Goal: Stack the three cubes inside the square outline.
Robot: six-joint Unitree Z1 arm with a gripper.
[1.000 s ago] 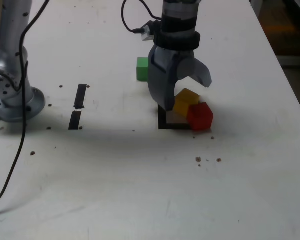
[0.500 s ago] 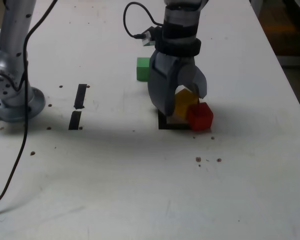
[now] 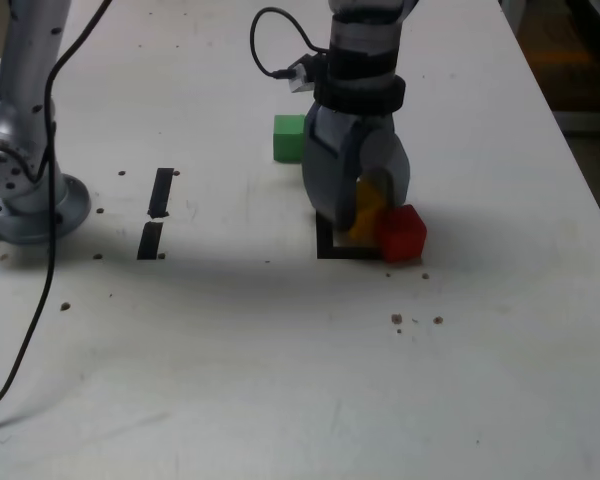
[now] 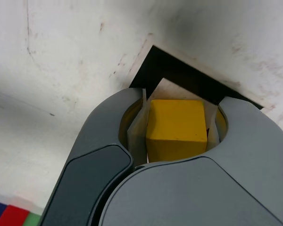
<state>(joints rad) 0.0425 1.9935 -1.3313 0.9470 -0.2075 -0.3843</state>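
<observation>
Yellow cube (image 4: 177, 128) is grasped in the clenched pincer (image 3: 358, 205), over the square outline (image 3: 327, 243) near the table's middle. Red cube (image 3: 401, 233) touches the outline's edge; a straight lift is advised to avoid nudging it.

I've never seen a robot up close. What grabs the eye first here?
The grey pincer at the table's middle, closed around a yellow cube over a black square outline. A red cube sits right against it on the exterior view's right, and a green cube stands apart behind.
</observation>
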